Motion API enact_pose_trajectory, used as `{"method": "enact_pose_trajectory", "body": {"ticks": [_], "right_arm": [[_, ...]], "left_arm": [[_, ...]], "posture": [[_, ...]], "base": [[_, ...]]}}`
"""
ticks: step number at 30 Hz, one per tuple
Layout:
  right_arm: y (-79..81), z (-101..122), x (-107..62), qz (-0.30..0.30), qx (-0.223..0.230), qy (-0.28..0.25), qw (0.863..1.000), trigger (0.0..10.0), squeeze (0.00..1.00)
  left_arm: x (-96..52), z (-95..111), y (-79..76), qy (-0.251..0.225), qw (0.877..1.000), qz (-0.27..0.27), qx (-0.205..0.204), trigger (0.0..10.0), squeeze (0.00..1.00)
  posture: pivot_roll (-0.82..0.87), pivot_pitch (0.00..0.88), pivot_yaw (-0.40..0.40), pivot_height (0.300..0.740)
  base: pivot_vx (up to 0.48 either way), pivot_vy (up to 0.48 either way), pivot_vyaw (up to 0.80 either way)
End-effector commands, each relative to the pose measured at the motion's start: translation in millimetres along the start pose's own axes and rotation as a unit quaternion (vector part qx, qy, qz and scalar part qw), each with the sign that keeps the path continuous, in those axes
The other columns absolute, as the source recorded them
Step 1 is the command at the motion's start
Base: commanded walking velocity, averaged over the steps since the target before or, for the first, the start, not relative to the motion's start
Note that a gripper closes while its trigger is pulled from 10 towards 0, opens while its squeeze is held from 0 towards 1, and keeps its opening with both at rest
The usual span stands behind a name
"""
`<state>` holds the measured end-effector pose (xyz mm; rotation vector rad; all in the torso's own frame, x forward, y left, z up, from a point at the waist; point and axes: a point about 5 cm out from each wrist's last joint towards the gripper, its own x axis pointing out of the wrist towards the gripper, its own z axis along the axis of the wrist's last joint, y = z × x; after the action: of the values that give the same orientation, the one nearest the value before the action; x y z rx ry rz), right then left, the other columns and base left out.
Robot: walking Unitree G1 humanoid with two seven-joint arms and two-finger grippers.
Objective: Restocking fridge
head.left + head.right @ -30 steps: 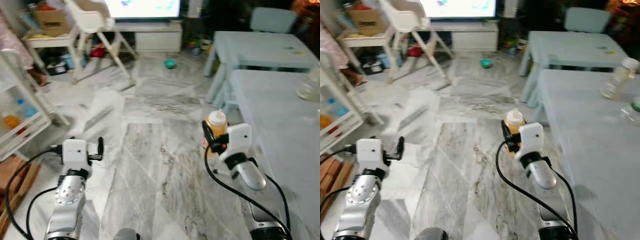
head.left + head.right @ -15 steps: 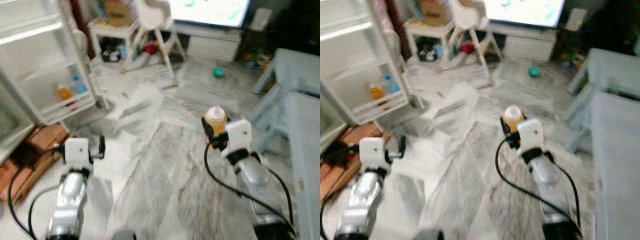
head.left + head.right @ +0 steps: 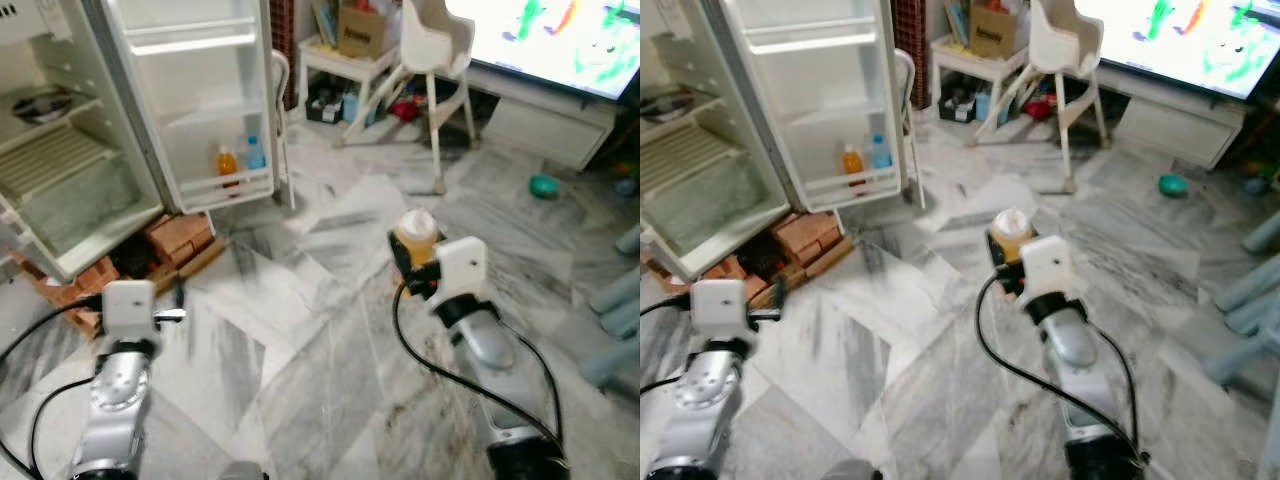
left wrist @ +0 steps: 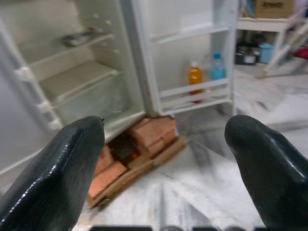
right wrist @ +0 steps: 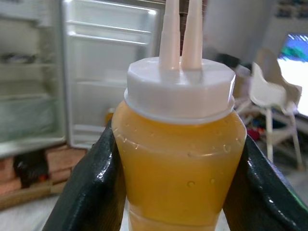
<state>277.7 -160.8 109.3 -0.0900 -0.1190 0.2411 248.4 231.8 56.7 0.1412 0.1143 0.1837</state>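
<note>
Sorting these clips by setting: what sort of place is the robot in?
Most likely a home living room that also holds a fridge: an open fridge propped on bricks, a white high chair and a lit TV, all on marble floor.

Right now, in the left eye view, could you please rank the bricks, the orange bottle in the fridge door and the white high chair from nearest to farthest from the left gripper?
1. Bricks, just ahead of the left gripper, under the fridge.
2. Orange bottle, in the door's lower shelf.
3. White high chair, far off to the right.
</note>
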Motion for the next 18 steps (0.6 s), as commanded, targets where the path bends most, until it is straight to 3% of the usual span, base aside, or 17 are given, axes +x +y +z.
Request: {"method": "enact_pose_trajectory", "body": {"ticks": [1, 6, 18], "right_arm": [[-20.6, -4, -8.4, -0.053, 0.006, 0.016, 0.998, 10.0, 0.0], [-21.8, -7, -10.0, -0.059, 0.012, 0.022, 0.998, 10.0, 0.0], [-16.4, -1, 4.2, -0.02, -0.01, 0.01, 1.0, 10.0, 0.0]], "left_arm": [[-4.5, -2, -1.6, 0.001, 1.0, -0.002, -0.006, 10.0, 0.0], [-5.2, -3, -1.8, 0.003, 1.0, -0.001, -0.009, 10.0, 0.0], [2.1, 4, -11.3, -0.01, 1.0, -0.007, -0.014, 10.0, 0.0]], "posture": [[0.02, 0.0, -0.027, 0.74], [0.02, 0.0, -0.026, 0.74], [0.03, 0.0, -0.035, 0.74]], "base": [[0.244, 0.0, 0.79], [0.28, 0.0, 0.79], [0.375, 0.0, 0.79]]}}
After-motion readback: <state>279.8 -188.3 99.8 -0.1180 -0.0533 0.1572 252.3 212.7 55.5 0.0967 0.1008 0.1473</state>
